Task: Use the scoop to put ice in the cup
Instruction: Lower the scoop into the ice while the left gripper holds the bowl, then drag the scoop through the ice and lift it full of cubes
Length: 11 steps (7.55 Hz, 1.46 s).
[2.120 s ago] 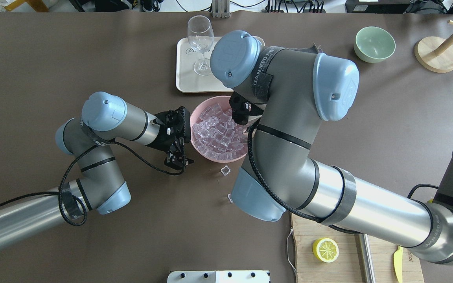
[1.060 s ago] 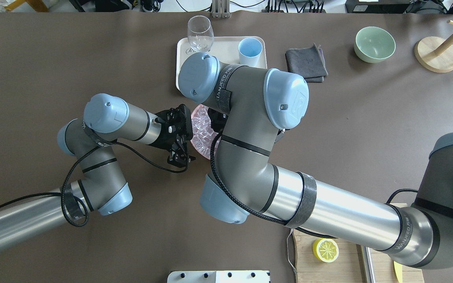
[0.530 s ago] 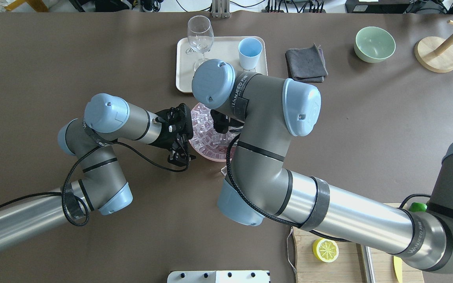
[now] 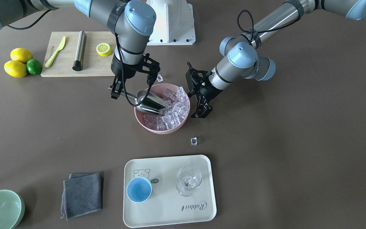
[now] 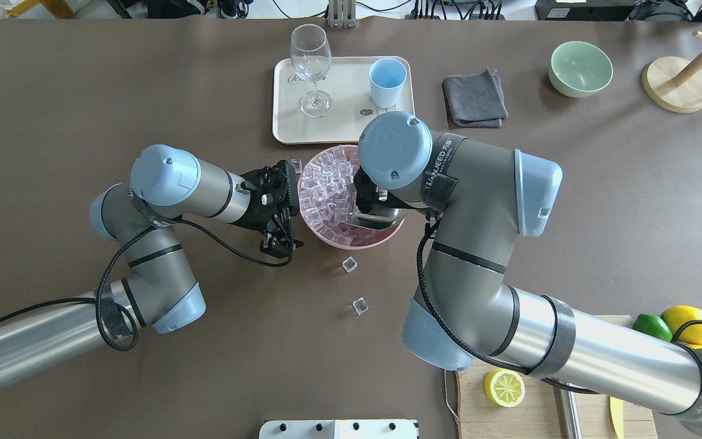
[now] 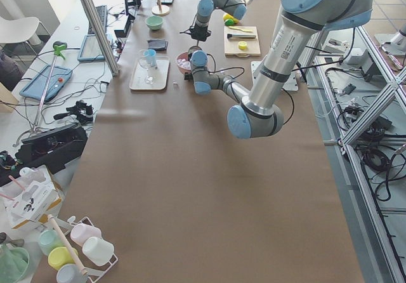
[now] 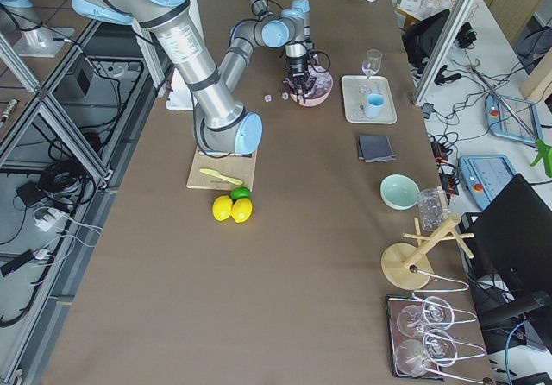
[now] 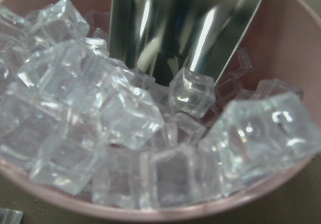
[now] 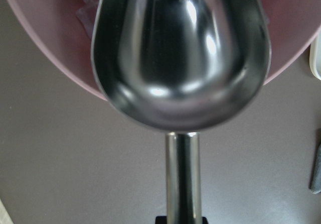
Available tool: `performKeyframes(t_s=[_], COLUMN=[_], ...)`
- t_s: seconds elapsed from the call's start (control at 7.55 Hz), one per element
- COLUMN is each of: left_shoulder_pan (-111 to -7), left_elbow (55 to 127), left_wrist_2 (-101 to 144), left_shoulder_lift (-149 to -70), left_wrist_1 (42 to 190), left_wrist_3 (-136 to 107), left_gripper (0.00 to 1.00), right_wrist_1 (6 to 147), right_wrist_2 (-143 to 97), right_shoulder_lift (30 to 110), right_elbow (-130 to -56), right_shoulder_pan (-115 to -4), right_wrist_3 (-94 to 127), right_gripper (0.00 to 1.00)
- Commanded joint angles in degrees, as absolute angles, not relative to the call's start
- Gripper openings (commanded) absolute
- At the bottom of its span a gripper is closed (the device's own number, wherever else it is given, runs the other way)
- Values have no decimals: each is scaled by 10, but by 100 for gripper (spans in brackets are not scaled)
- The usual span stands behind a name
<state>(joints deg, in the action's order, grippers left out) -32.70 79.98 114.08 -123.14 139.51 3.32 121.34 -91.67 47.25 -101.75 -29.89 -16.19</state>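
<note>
**Scoop nosed into ice, R jaws on handle**

Tray (image 4: 164,210) lies close to pink bowl (image 4: 157,129), on the side away from robot. R gripper (image 4: 117,92) hangs just outside bowl's rim, jaws pinching scoop (image 4: 151,102) by its handle. Trough slants over rim, mouth among ice (image 4: 174,114) piled in bowl. L gripper (image 4: 202,113) is just beside the opposite rim; jaws: can't tell. Light-blue cup (image 4: 139,189) stands upright on tray. Three loose cubes (image 5: 349,264) lie near bowl.
</note>
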Motion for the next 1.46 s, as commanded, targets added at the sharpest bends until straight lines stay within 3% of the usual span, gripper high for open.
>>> performKeyframes(t_s=[0.0, 1.33], left_shoulder_pan=[-327, -327], left_elbow=[800, 801], left_wrist_2=[1140, 1137], left_shoulder_lift=[-1232, -1242], left_wrist_1=[1395, 1390], left_wrist_3=[35, 38], left_gripper=[98, 98], right_wrist_1=[1121, 946], right_wrist_2=[-941, -1021], right_shoulder_lift=[511, 580], right_elbow=[-1021, -1051], right_shoulder_pan=[-299, -319], right_wrist_3=[-112, -34], right_gripper=[0, 0])
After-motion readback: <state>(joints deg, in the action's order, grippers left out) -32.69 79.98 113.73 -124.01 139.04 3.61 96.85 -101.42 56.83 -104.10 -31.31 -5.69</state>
